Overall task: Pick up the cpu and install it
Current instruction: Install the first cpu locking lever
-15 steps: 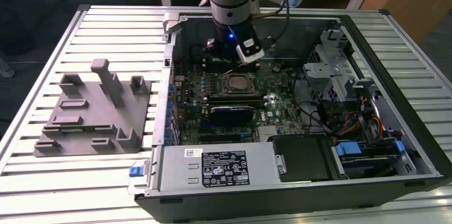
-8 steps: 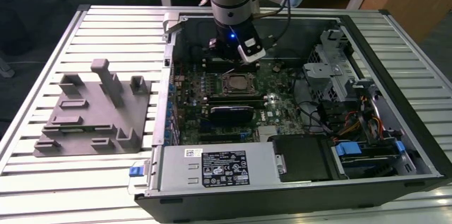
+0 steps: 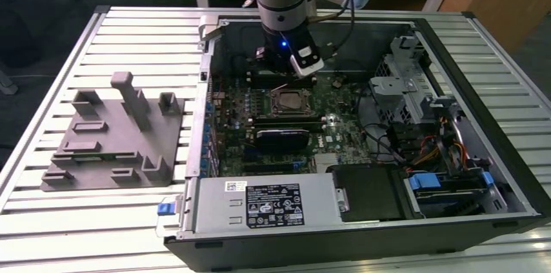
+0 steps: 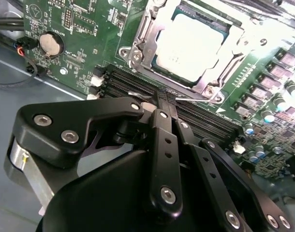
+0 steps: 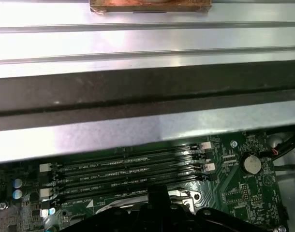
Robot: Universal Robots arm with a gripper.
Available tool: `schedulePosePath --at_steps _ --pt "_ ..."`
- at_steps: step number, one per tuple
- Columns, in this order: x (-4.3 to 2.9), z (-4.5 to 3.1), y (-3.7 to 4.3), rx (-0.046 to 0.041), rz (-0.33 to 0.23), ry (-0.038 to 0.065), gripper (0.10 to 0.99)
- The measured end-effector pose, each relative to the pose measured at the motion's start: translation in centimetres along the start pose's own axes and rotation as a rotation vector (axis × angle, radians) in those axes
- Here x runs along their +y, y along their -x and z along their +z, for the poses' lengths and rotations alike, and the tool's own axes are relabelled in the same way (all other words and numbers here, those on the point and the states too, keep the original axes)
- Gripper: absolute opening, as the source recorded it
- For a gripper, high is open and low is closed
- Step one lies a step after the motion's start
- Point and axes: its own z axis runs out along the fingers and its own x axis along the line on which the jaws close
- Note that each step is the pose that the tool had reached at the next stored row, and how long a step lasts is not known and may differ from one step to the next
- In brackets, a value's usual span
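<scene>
On a slatted metal table [image 3: 129, 28], inside an open computer case [image 3: 344, 253], the arm's gripper [image 4: 166, 96], closed and empty, hovers over the memory slots [image 4: 123, 82], the cpu [image 4: 193, 46] seated in its socket [image 4: 138, 50] just nearer.

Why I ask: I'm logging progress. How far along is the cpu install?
Not quite done: the cpu lies in the socket frame. In hand: nothing visible; the gripper is shut, above the memory slots beside that frame. Left: the socket's lever, which is still up.
</scene>
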Motion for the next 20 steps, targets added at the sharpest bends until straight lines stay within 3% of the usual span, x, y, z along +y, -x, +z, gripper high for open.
schedulePosePath --at_steps 3,9,14,20 --pt "0.17 0.13 0.17 -0.0014 0.005 -0.004 0.106" --pt "0.41 0.32 0.23 -0.0049 0.005 -0.021 0.106" --pt "0.35 0.61 0.19 -0.0263 0.007 -0.023 0.106" --pt "0.31 0.95 0.13 -0.0342 0.037 -0.028 0.106"
